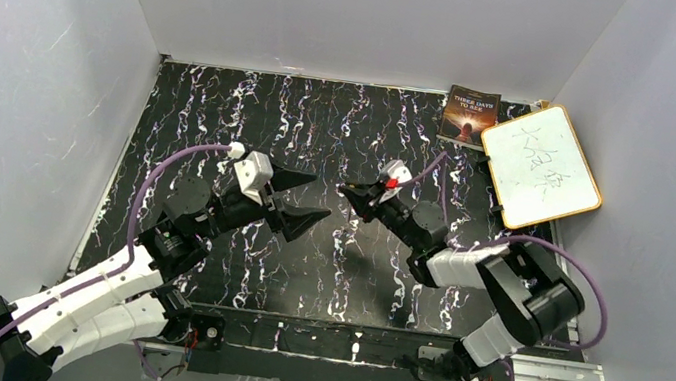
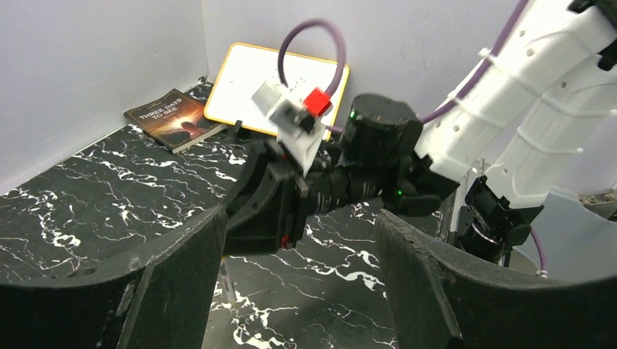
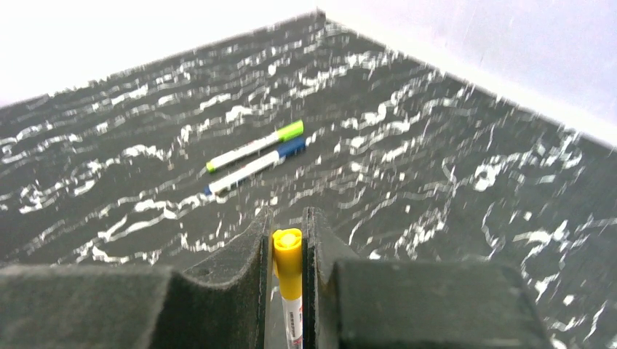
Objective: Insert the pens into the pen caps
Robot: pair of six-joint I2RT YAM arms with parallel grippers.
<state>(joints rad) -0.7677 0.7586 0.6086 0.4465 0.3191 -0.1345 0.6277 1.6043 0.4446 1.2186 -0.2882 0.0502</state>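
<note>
Right wrist view: right tool (image 3: 287,225) clamps the yellow-capped pen (image 3: 288,269). Beyond it, green pen (image 3: 255,146) and blue pen (image 3: 255,166) seem capped to me; left tool (image 1: 321,197) stands apart, empty.

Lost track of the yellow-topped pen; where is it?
Right wrist view, bottom centre: the yellow-topped pen is held in the right gripper, with the green pen and blue pen lying beyond.

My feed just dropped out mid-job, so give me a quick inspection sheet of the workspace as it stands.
Surface: black marbled table, nothing spilled.
Job's things: green pen and blue pen lie side by side, both look capped; yellow-capped pen in right gripper.
Clutter: book and whiteboard in far right corner.
Grippers: left gripper open, empty; right shut on the pen.
Cables: purple cables along both arms, hanging free.
Surroundings: plain pale walls.
</note>
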